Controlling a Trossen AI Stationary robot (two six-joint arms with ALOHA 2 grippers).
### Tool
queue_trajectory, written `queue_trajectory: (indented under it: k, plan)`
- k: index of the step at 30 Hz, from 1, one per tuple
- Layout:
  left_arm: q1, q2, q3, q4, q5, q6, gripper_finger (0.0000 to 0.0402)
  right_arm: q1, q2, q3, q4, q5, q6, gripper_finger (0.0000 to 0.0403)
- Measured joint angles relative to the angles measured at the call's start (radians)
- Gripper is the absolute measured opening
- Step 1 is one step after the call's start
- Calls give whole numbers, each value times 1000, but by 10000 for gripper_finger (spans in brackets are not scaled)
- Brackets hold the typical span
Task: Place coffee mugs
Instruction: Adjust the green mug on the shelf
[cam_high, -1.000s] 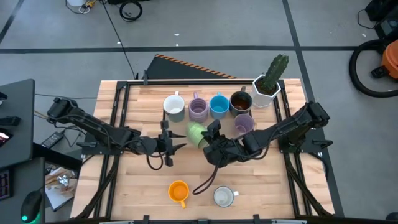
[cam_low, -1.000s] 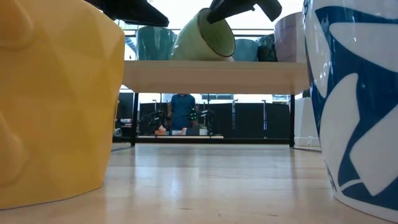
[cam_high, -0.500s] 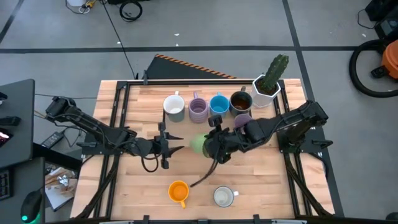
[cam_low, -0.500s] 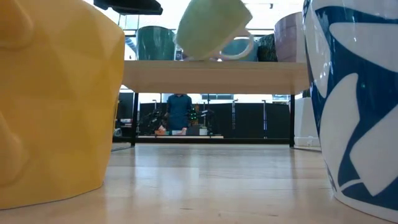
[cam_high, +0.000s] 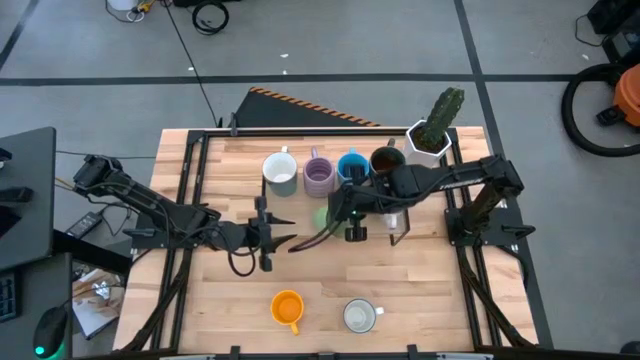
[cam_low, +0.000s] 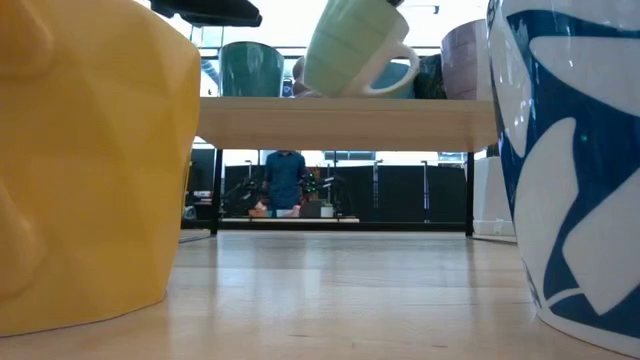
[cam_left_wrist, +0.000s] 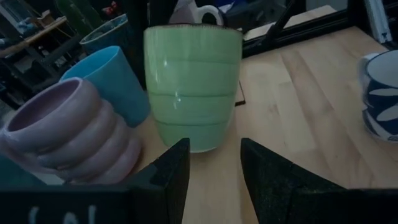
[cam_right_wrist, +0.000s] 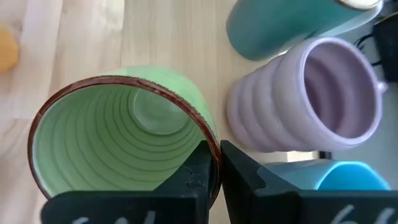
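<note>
We saw the right gripper (cam_right_wrist: 214, 163) pinched tight on the rim of the green mug (cam_right_wrist: 118, 134), one finger inside the mouth and one outside the wall, holding it near the middle of the tabletop (cam_high: 420, 290), just in front of the back row. In the low view the green mug hung tilted, clear of the board, with its handle turned aside. From the pincer outward, the lavender mug (cam_right_wrist: 305, 99) and the blue mug (cam_high: 351, 168) stood just beyond, with the white mug (cam_high: 279, 172) and brown mug (cam_high: 385, 160) flanking them along the back edge; the cactus planter (cam_high: 432, 135) sat at the back right corner. The orange mug (cam_high: 287, 307) and a second white mug (cam_high: 360, 316) waited near the front edge. The left gripper (cam_left_wrist: 214, 165) hovered with its fingers apart and empty, left of centre, looking straight at the green mug's side. We judged that the mug hung below the right pincer, its axis close to upright but leaning, so setting it down would call for levelling it first; the right arm already had it, and the left was merely near.
</note>
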Motion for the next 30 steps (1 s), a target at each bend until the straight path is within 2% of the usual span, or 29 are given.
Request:
queue_trajectory:
  k: [8, 14, 18, 25, 30]
  plan:
    - [17, 0, 0, 2, 32, -34, 149, -14, 1, 42, -56, -46, 38, 33]
    - [94, 22, 1, 21, 158, -105, 149, -48, 1, 85, -103, -111, 74, 33]
    - [115, 47, 1, 46, 189, -103, 149, -71, 0, 108, -140, -148, 119, 30]
    - [111, 97, 0, 62, 190, -79, 149, -80, 18, 158, -175, -173, 130, 30]
    - [110, 110, 0, 61, 188, -85, 149, -86, 107, 263, -237, -180, 106, 29]
